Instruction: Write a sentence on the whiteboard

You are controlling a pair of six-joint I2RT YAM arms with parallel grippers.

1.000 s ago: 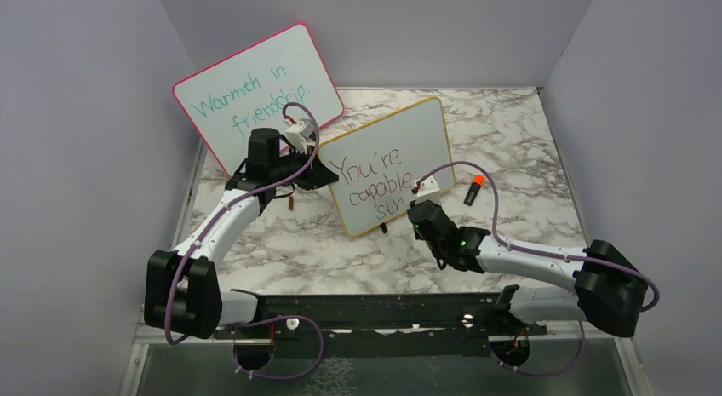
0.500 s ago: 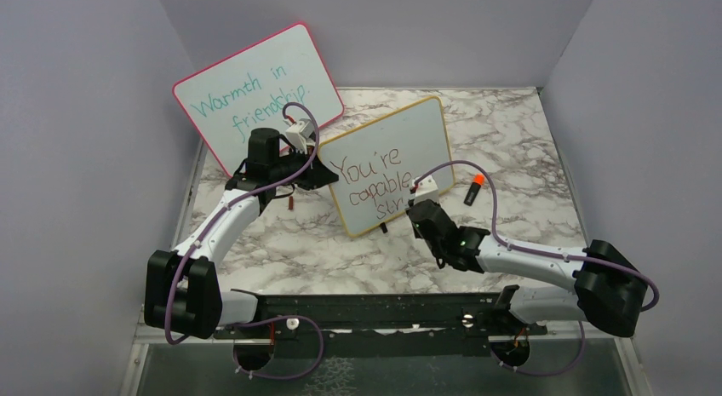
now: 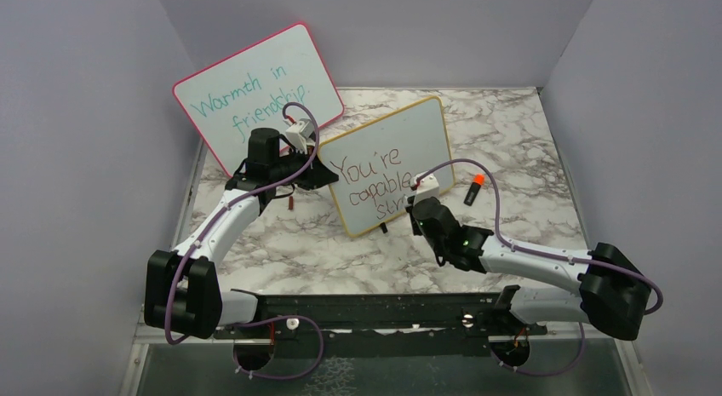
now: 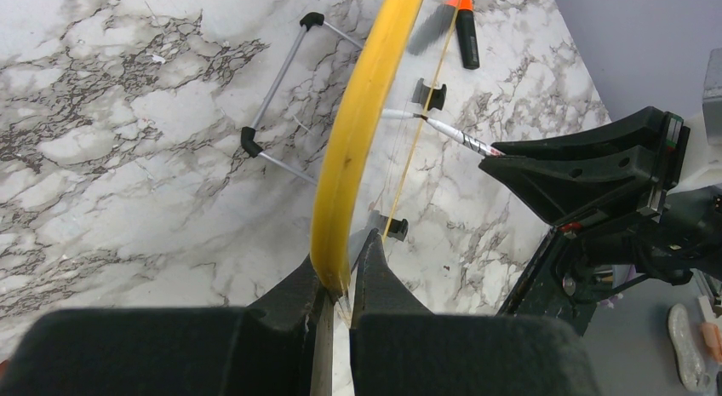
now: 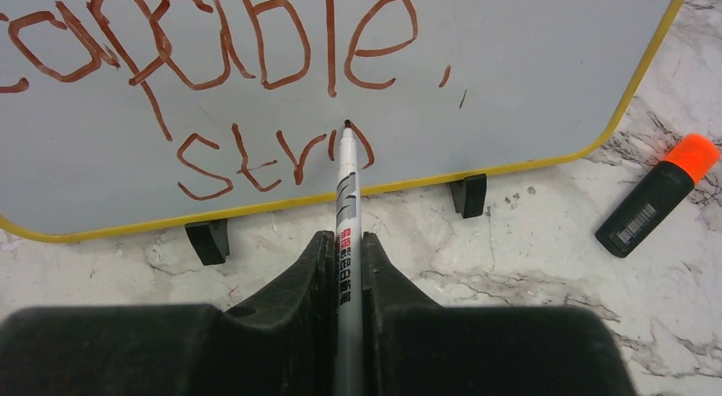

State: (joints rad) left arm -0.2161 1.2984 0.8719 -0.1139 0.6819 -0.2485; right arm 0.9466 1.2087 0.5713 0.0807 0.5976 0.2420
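The yellow-framed whiteboard (image 3: 409,136) stands tilted on small black feet mid-table. My left gripper (image 3: 319,176) is shut on its left edge; in the left wrist view the yellow rim (image 4: 358,132) runs up from between the jaws of that gripper (image 4: 345,277). The red-brown sentence (image 3: 368,181) reads "You're capable" with a started third line. My right gripper (image 5: 345,243) is shut on a grey marker (image 5: 345,192). Its tip touches the board (image 5: 511,64) at a half-drawn round letter after "str" (image 5: 230,162).
A larger pink-framed board (image 3: 255,81) with teal writing leans behind the left arm. A black marker with an orange cap (image 3: 473,191) lies on the marble to the right of the whiteboard, near its right foot (image 5: 468,194). Grey walls enclose three sides.
The right gripper has crept slightly up near the board's lower edge with the marker. The left arm and the whiteboard have stayed still.
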